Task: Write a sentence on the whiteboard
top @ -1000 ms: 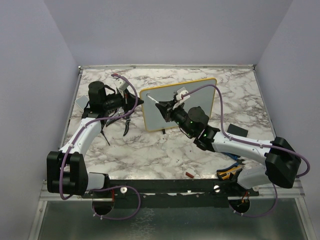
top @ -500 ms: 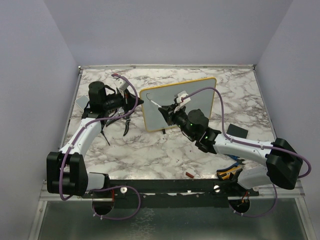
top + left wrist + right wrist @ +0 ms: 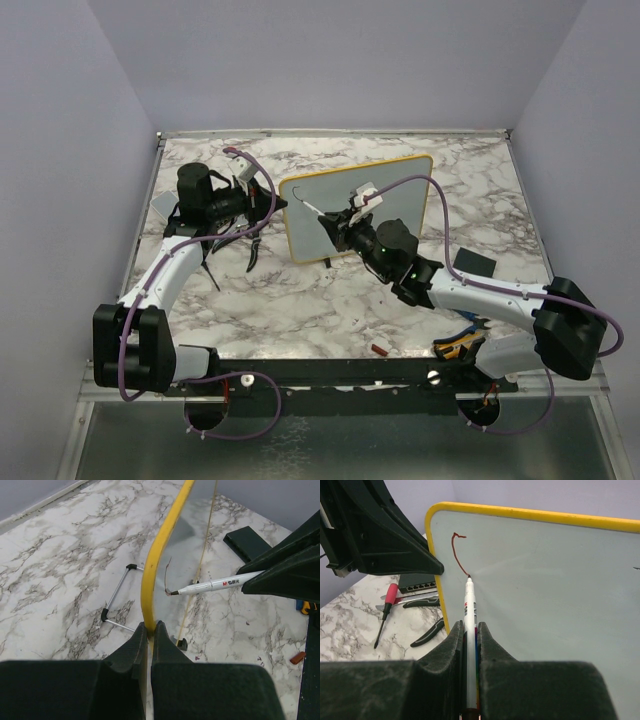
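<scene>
The whiteboard point(image 3: 400, 190) stands upright on the marble table, yellow-framed; it also shows in the left wrist view point(image 3: 161, 555) and the right wrist view point(image 3: 545, 580). My left gripper point(image 3: 272, 207) point(image 3: 150, 627) is shut on the board's left yellow edge. My right gripper point(image 3: 335, 222) point(image 3: 469, 627) is shut on a white marker point(image 3: 469, 607) point(image 3: 215, 584), its tip touching the board near the upper left corner. Of the sentence, only one curved dark red stroke point(image 3: 456, 550) point(image 3: 166, 577) shows, ending at the tip.
A red-handled screwdriver point(image 3: 389, 600) and black pliers point(image 3: 427, 630) lie left of the board, near a grey box point(image 3: 160, 208). A small dark square slab point(image 3: 475, 262) point(image 3: 247, 540) lies at the right. A small red piece point(image 3: 380, 350) lies near the front edge.
The marker tip has moved a little down and right on the board, and the red stroke has grown longer. The left gripper has not moved.
</scene>
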